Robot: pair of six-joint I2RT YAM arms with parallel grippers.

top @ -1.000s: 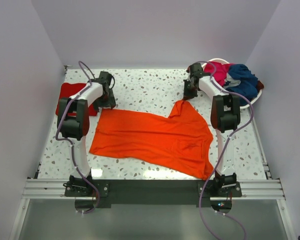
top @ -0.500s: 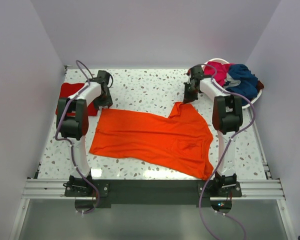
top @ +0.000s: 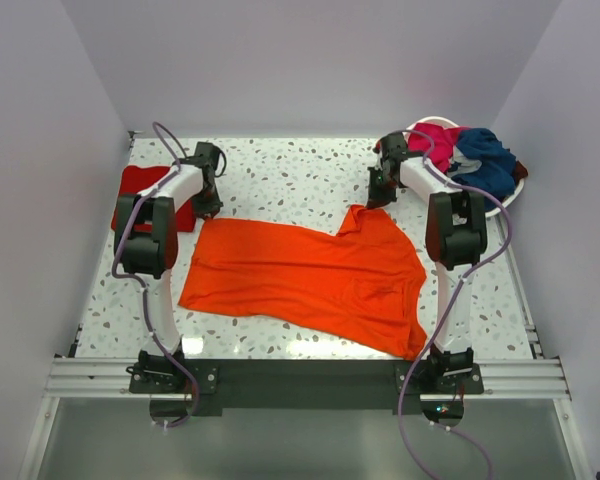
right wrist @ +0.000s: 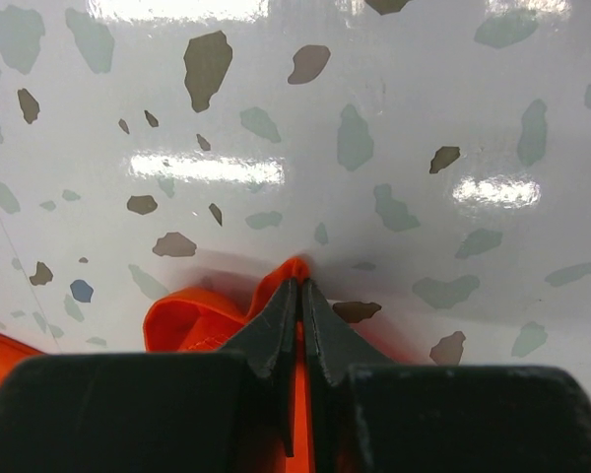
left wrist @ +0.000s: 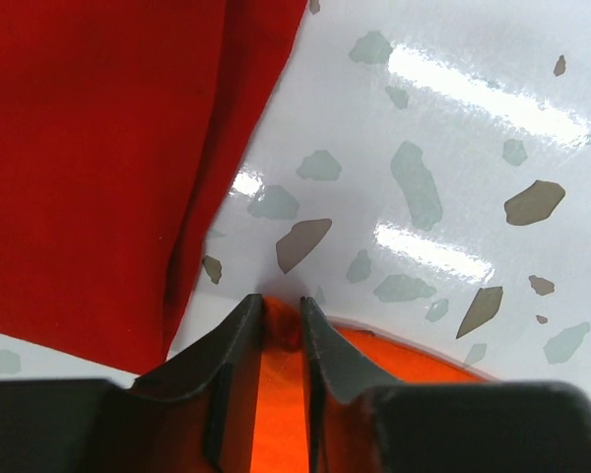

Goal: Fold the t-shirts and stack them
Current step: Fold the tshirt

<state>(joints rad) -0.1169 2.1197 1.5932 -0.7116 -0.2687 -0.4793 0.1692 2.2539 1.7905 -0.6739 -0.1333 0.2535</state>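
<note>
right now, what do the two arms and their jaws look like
The left arm and the right arm match: slim white links joined by bulky black joint housings. A thin lilac-grey cable loops loosely along each arm, from base to wrist. The jaws are matte black, each pair two flat blades tapering to narrow tips. No markings are visible.

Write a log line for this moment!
left gripper: astride orange t-shirt corner, grip unclear | right gripper: shut on orange t-shirt | red t-shirt: far left
</note>
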